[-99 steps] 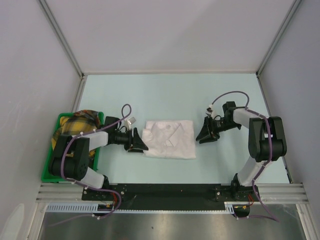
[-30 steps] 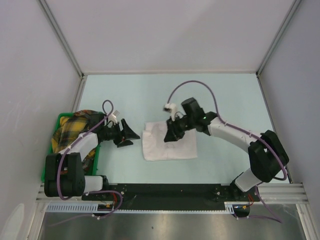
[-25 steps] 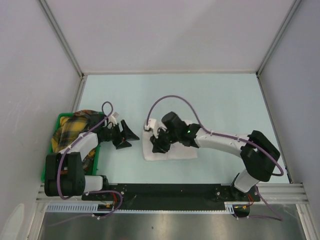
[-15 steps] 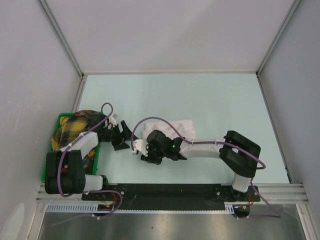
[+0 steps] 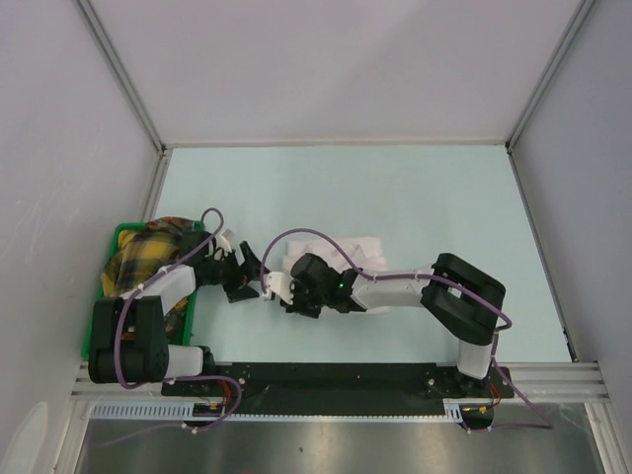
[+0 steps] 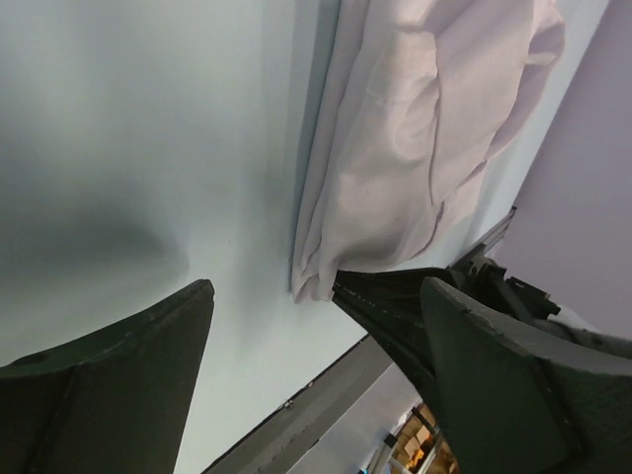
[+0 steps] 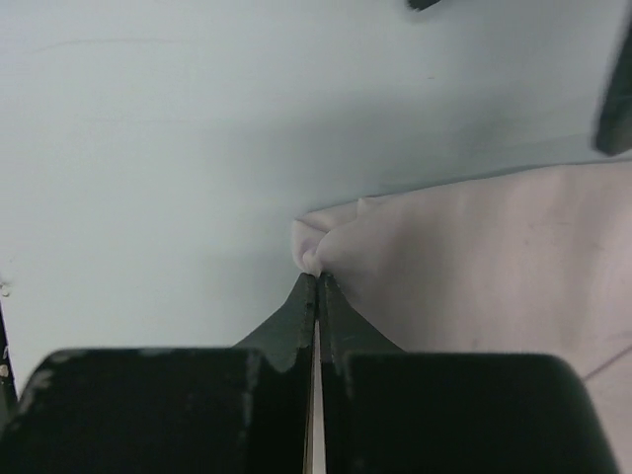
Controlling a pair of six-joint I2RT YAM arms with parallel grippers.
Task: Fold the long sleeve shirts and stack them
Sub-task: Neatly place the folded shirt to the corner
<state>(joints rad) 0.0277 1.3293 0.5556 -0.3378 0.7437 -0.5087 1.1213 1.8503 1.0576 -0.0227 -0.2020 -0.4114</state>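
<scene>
Swung leftward, the right jaws clench the shirt (image 5: 367,247) corner; the left jaws gape beside it.

The shirt (image 6: 395,148) is thin white cloth, matt and wrinkled. The table (image 5: 395,188) looks smooth, pale and matt. The left gripper (image 6: 314,296) and right gripper (image 7: 317,281) are matt black plastic. The bin (image 5: 96,321) is green plastic, holding plaid cloth (image 5: 138,257). The front rail (image 5: 118,378) is bare metal.
</scene>
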